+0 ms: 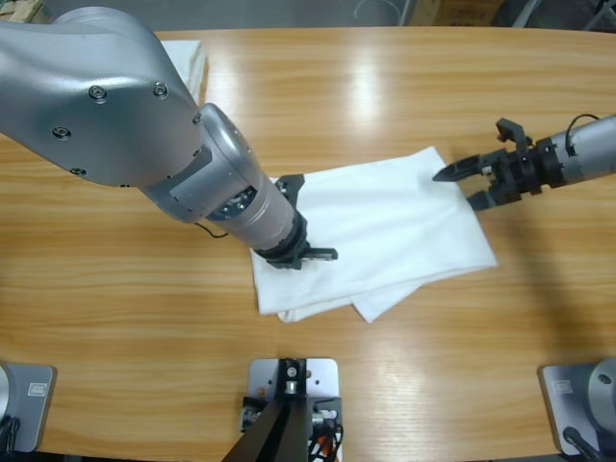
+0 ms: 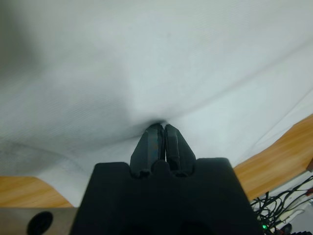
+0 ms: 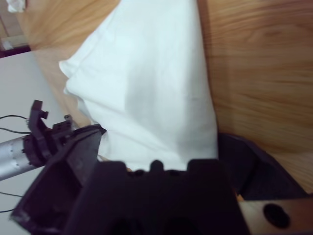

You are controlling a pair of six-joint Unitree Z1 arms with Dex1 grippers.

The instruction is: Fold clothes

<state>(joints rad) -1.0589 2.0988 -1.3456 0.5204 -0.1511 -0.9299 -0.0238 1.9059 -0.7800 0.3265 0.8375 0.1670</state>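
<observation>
The left gripper (image 1: 306, 252) is clamped on the T-shirt (image 1: 385, 226); the right gripper (image 1: 467, 178), jaws apart, should pinch the right edge squarely before folding

t-shirt (image 1: 385, 226): soft matt white cloth | table (image 1: 115, 289): glossy smooth wood | left claw (image 2: 163, 128): matt black plastic

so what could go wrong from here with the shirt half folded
The left gripper is shut on the T-shirt, pinching only a small pucker of cloth, so it may slip free if pulled. The right gripper is open at the far edge, gripping nothing, so a pull could drag the whole loosely folded shirt across the table.
</observation>
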